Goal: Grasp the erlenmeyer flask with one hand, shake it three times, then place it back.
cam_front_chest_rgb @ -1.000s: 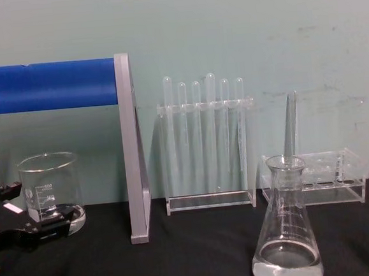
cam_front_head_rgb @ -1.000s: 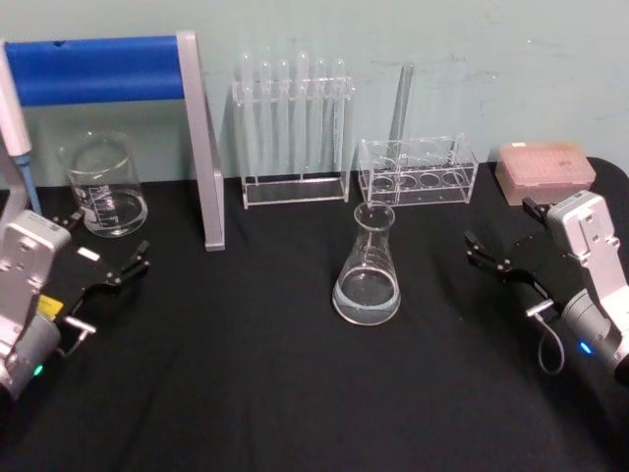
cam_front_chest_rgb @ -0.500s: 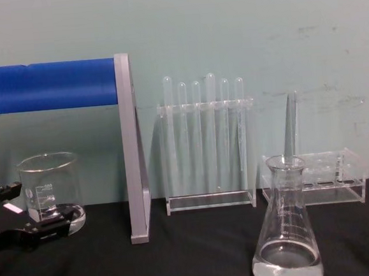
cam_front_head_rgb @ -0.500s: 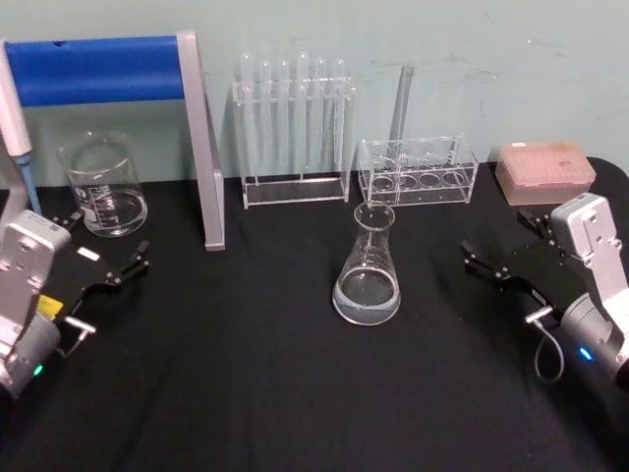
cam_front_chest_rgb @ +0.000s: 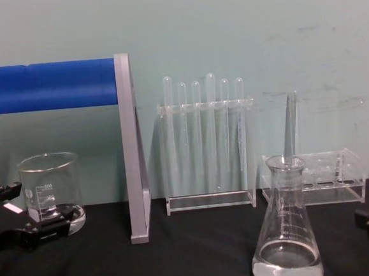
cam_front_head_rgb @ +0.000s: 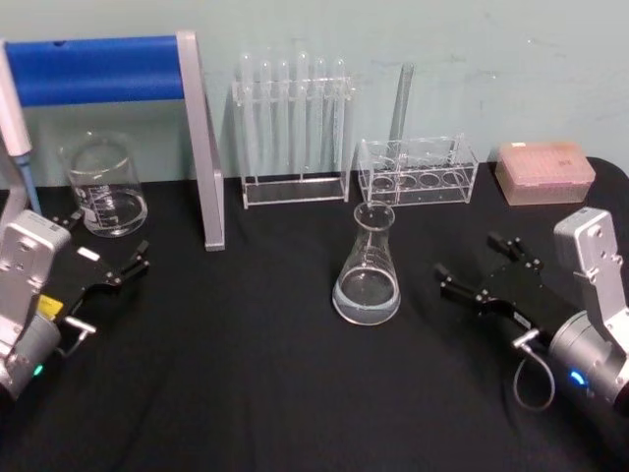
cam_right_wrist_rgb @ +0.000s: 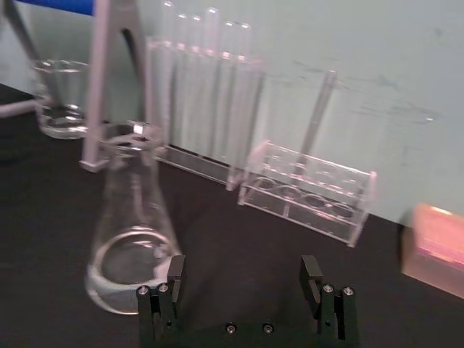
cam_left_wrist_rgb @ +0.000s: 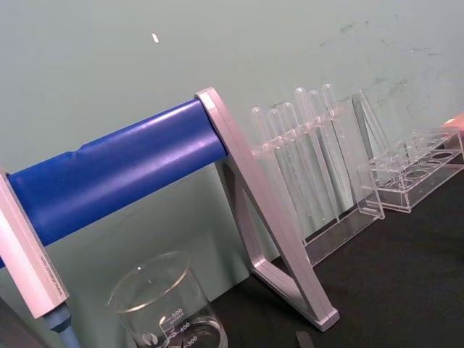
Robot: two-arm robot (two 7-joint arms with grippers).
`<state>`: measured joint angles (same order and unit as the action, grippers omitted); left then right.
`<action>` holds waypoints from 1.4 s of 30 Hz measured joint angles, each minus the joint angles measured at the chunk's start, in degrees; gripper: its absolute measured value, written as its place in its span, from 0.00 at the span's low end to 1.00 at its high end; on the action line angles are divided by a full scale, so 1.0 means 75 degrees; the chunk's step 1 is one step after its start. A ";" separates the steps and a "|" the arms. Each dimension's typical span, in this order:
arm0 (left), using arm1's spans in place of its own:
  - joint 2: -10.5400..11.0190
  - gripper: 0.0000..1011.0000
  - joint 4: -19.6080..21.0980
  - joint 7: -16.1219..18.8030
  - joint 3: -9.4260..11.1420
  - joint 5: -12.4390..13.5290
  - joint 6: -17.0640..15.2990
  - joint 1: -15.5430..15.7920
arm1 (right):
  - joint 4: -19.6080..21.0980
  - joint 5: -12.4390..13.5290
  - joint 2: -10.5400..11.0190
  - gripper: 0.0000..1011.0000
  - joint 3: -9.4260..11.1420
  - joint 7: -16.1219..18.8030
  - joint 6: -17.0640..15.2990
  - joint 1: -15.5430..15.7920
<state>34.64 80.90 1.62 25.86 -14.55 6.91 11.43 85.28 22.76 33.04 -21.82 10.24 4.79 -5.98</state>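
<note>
1. Now, in the head view, the flask (cam_front_head_rgb: 367, 275) stands upright near the middle of the black table (cam_front_head_rgb: 246, 393). We see the right gripper (cam_front_head_rgb: 469, 258) at its 3 o'clock, near it but not touching.
2. We see that gripper's two black fingers (cam_right_wrist_rgb: 172, 275) spread wide with nothing between them. In the right wrist view the flask stands just past one finger, outside the gap.
3. We note the flask is clear glass and cone-shaped, with a wide round base, a narrow neck and a flared rim. It carries faint white marks, and a shallow pool of clear liquid lies at the bottom.
4. We find the left gripper (cam_front_head_rgb: 106, 236) at the flask's 9 o'clock, well apart, its fingers open and empty. Just behind it stands the beaker (cam_front_head_rgb: 103, 187), a short, wide glass cylinder.
5. At the flask's 11 o'clock we see a tall clear plastic rack (cam_front_head_rgb: 295, 187) holding thin, round-tipped glass tubes (cam_front_head_rgb: 302, 98). At 1 o'clock sits a low clear rack (cam_front_head_rgb: 418, 177) with one long tube (cam_front_head_rgb: 401, 98), and at 2 o'clock a pale pink box (cam_front_head_rgb: 545, 169).
6. At 10 o'clock, farther back, we see a smooth blue bar (cam_front_head_rgb: 98, 69) on a grey metal leg (cam_front_head_rgb: 201, 147).
</note>
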 joint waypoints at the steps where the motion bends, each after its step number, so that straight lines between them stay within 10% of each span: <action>1: 0.0000 0.99 0.0000 0.0000 0.0000 0.0000 0.0000 0.0000 | 0.0051 0.0017 -0.0003 0.99 0.0003 0.0048 0.0001 0.0032; 17: 0.0000 0.99 -0.0001 0.0000 0.0000 0.0000 0.0000 0.0000 | 0.0415 0.0108 -0.0398 0.99 -0.0032 0.0725 0.0001 0.0074; 42: 0.0000 0.99 0.0000 0.0000 0.0000 0.0000 0.0000 0.0000 | -0.0623 -0.0262 -0.1492 0.99 -0.0124 0.1206 -0.0239 -0.0851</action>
<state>34.64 80.90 1.62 25.86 -14.54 6.91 11.43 80.60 20.80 21.85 -22.75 19.29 2.99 -12.36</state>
